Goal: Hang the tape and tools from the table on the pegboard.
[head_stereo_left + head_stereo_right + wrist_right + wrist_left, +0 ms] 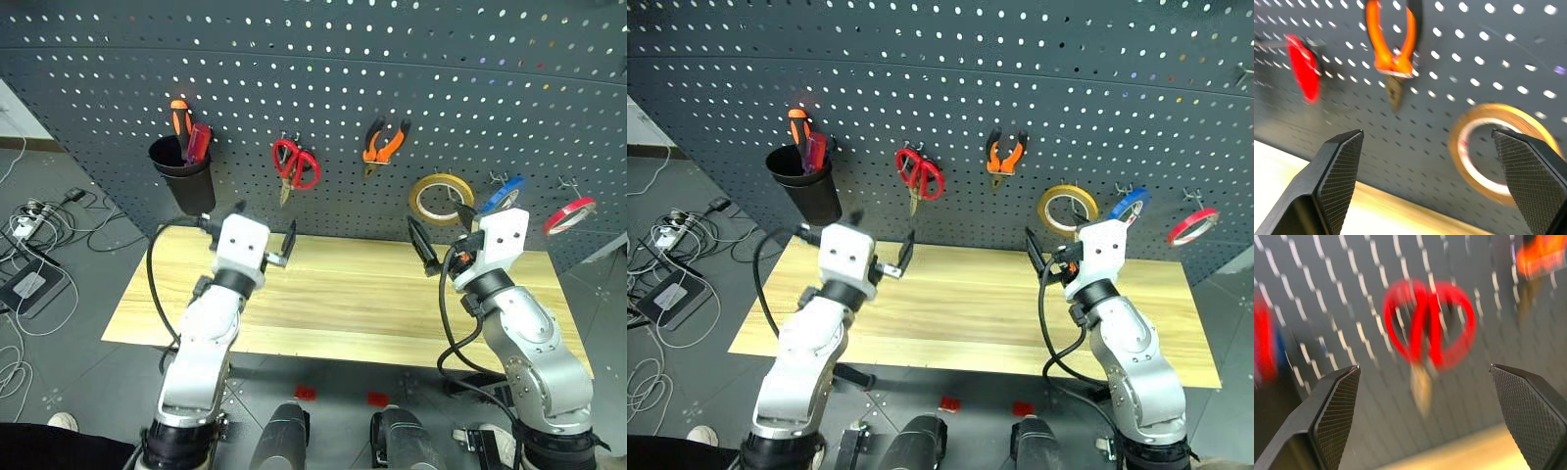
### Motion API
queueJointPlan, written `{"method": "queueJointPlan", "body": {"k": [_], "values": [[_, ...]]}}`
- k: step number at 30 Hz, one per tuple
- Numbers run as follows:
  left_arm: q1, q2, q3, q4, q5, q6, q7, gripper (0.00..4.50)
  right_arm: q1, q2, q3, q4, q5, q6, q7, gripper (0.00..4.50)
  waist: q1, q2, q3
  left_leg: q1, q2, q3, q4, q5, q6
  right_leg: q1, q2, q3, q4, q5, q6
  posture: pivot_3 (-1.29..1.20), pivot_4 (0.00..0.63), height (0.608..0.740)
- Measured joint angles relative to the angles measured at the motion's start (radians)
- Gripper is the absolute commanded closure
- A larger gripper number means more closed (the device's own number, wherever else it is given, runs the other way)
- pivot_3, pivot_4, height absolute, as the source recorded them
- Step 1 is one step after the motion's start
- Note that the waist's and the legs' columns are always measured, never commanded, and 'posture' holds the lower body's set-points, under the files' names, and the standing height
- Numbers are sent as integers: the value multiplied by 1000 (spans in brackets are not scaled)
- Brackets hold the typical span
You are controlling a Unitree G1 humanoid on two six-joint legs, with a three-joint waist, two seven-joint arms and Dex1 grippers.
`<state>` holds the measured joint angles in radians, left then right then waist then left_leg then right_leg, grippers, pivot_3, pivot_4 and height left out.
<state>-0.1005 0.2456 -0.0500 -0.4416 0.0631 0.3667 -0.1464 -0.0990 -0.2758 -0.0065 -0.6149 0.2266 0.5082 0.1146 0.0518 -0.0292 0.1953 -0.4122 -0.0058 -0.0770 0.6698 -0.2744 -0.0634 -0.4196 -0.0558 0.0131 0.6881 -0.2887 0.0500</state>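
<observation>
Yellowish wood of the worktop [343,304] lies bare. Above it the left pincer [265,247] and right pincer [446,240] hang wide, holding nothing. Beyond, on the pegboard [323,78], hang scissors [295,166], pliers [384,143] and blue tape [501,195]; the job looks essentially finished.

Dark grey floor [88,211]; tangled cables [49,220] and power strip [22,227] at left.

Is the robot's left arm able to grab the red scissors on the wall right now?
Probably yes. The left gripper is open and empty, the red scissors hang on the pegboard just above it, nothing between.
</observation>
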Motion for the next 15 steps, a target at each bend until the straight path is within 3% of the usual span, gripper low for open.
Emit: {"method": "queueJointPlan", "body": {"k": [4,6,15], "values": [[60,-22,32,55,-49,53,-16,35,83,5,30,12,-83,-1,-34,0,-1,2,-11,4,0,1,-2,-1,2,5,0,1,-4,0,0,126,157,740],[93,-34,59,78,-72,92,-17,35,112,12,29,34,-106,-1,-50,0,-2,2,-12,14,0,2,-6,-4,7,14,0,1,-8,0,0,135,158,740],[217,-96,124,154,-143,130,-13,35,262,39,38,202,-201,-90,-63,0,-1,3,-19,15,1,2,-6,-5,8,15,0,1,-8,0,0,139,161,740]]}}
